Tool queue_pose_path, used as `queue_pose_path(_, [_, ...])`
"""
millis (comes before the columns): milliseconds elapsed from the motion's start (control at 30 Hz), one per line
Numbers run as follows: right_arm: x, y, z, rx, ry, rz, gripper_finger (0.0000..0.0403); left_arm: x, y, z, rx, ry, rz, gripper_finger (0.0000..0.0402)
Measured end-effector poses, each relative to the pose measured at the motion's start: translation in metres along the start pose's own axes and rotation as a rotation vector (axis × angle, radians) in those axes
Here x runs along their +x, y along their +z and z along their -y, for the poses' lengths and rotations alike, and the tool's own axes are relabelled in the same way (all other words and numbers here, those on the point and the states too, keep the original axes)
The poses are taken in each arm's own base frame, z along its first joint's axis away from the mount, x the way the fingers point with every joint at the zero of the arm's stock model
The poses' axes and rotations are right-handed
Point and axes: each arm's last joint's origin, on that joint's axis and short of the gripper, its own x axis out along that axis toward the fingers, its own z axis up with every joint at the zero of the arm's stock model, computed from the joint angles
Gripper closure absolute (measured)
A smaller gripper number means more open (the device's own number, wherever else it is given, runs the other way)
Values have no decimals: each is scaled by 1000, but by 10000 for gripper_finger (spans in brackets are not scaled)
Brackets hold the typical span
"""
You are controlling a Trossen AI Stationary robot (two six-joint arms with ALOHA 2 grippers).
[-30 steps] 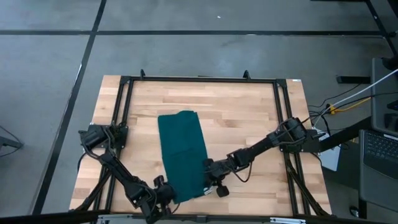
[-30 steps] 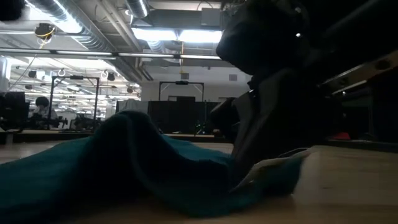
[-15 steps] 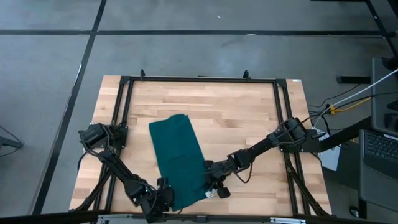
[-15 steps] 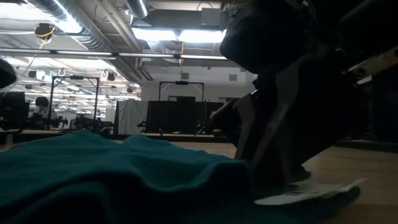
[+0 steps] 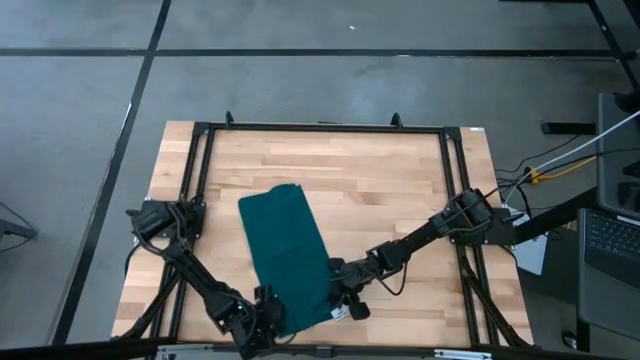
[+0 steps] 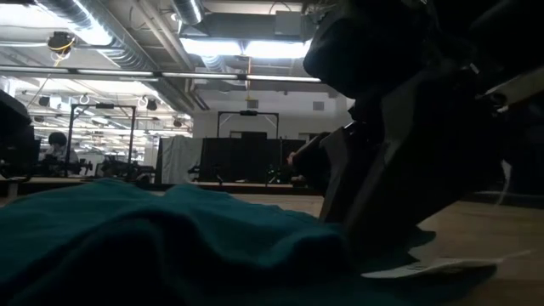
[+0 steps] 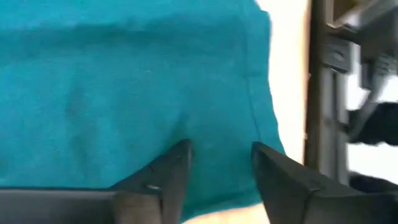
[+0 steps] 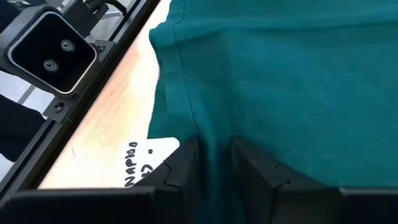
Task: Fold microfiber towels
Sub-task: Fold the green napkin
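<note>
The dark teal microfiber towel (image 5: 290, 255) lies as a long folded strip on the wooden table, running from mid-table toward the near edge, its far end slanted left. Its white tag (image 8: 149, 158) lies flat on the wood at the near right corner. My left gripper (image 5: 270, 318) stands open at the near left corner, fingers (image 7: 177, 162) over the cloth. My right gripper (image 5: 338, 300) is open at the near right corner, with the hemmed edge (image 8: 186, 93) running in between its fingers. In the low view the towel (image 6: 170, 238) lies low and flat. My left gripper slants down over the towel's near end (image 7: 217, 180) with cloth showing between its spread fingers; whether the tips touch it I cannot tell. My right gripper slants down at the hemmed right edge (image 8: 214, 146), which lies in the gap between its fingers; a hold does not show.
A black metal frame (image 5: 320, 127) runs round the table top. A camera block (image 8: 53, 46) sits at the near edge beside the right gripper. Bare wood (image 5: 400, 190) lies far and right of the towel. A laptop (image 5: 610, 240) stands off the table's right side.
The towel's near end, humped and raised a second ago, has sunk flat onto the table, and the tag corner now lies on the wood. The towel's far end has swung toward the table's left edge. My left gripper has sunk a little.
</note>
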Motion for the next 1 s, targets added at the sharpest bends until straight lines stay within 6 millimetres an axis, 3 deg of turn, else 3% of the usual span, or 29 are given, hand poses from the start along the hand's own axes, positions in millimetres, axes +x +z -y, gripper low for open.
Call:
queue_pose_path(300, [0,0,1,-9,-14,3,357,2,2,-6,-68,52,22,390])
queue_pose_path(467, [0,0,1,1,11,-2,357,0,1,3,31,-38,38,372])
queue_pose_path(600, [0,0,1,15,17,0,334,-16,5,10,71,-154,-17,335])
queue_pose_path(733, [0,1,2,15,10,4,312,-34,11,3,40,-122,-66,304])
queue_pose_path(833, [-1,2,6,17,3,17,299,-49,19,3,34,-118,-9,295])
queue_pose_path(1000, [-3,7,24,22,-49,56,285,-50,19,1,144,-80,27,299])
